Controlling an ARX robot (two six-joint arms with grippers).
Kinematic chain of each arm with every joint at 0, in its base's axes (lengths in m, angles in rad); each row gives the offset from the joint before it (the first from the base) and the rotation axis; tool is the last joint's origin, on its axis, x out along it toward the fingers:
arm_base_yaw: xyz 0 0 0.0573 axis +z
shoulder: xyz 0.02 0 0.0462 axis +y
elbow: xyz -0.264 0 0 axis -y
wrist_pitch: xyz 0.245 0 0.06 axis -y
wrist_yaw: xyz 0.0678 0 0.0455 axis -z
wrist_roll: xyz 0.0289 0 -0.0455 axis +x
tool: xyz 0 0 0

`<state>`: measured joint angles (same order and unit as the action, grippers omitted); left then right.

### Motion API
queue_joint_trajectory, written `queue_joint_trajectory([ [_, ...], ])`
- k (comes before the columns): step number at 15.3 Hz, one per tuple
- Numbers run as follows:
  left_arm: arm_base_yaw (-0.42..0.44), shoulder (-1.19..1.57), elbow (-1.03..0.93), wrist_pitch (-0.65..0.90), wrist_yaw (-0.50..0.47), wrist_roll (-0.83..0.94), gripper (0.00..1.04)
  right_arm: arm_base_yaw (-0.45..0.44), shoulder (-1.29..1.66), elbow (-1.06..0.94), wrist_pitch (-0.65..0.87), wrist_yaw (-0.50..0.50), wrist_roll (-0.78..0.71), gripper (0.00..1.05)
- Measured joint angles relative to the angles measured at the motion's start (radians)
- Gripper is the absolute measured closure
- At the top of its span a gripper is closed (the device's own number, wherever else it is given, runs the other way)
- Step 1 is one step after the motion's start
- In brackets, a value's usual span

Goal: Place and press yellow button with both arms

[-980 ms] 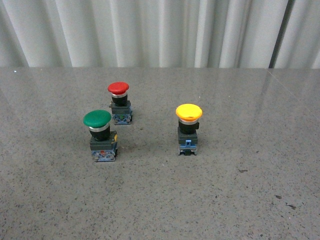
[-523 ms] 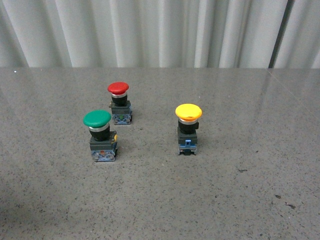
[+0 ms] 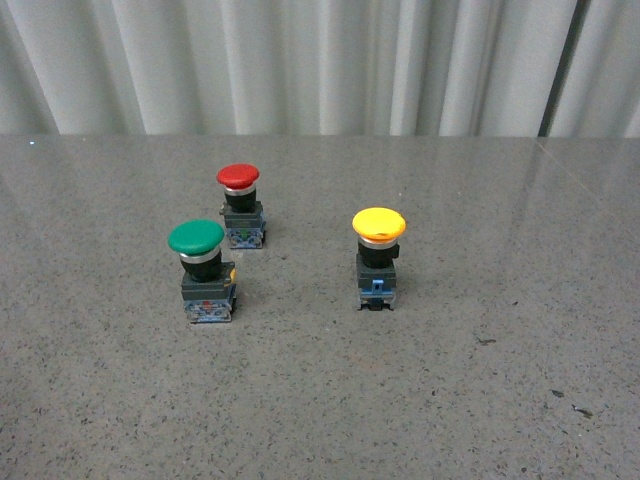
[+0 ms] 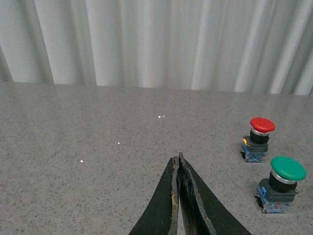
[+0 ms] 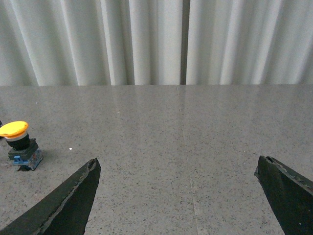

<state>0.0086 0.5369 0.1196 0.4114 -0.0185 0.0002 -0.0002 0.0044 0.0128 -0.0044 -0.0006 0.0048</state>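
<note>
The yellow button [image 3: 377, 256] stands on our bench [image 3: 500, 400]. Left pincer [image 4: 179, 161] clamped closed, empty; right pincer [image 5: 177, 162] gapes wide, empty.

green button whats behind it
The red button stands behind the green button, slightly to its right and apart from it, then table and a white curtain. The table patch directly behind its base is hidden.

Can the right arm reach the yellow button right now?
Probably yes: the right gripper is open, and only bare table lies between it and the yellow button; the green button and red button stand apart.
</note>
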Motion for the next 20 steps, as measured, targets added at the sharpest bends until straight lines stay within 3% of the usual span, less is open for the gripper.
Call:
queue_joint_trajectory([
  [15, -0.01, -0.362, -0.106, -0.235, 0.018, 0.0, 1.03, 0.0, 0.0, 0.0, 0.0, 0.0, 0.0, 0.07],
  [18, -0.01, -0.508, -0.105, -0.428, 0.018, 0.0, 1.03, 0.0, 0.0, 0.0, 0.0, 0.0, 0.0, 0.07],
  [20, -0.01, -0.526, -0.105, -0.421, 0.018, 0.0, 1.03, 0.0, 0.0, 0.0, 0.001, 0.0, 0.0, 0.07],
])
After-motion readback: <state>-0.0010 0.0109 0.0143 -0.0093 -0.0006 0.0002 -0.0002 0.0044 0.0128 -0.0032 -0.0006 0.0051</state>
